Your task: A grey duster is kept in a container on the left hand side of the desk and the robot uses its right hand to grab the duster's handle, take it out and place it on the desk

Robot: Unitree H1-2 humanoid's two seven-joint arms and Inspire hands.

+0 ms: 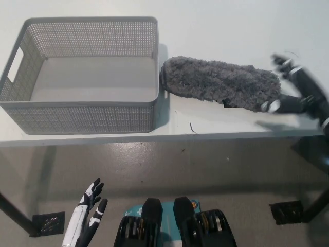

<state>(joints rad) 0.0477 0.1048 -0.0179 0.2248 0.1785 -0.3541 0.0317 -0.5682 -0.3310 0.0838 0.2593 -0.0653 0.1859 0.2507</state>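
The grey fluffy duster (221, 83) lies on the white desk (216, 31), just right of the grey mesh container (82, 72), which holds nothing. Its dark handle runs off to the right and is mostly covered by my black right hand (295, 90). That hand is motion-blurred over the handle end, fingers spread, and I cannot see a grip. My white left hand (87, 216) hangs low at the lower left, below desk level, fingers apart and holding nothing.
The desk's front edge (154, 136) runs across the middle of the view, with grey floor below it. A small dark thread (193, 127) lies on the desk near the edge. Dark desk feet (49, 224) rest on the floor.
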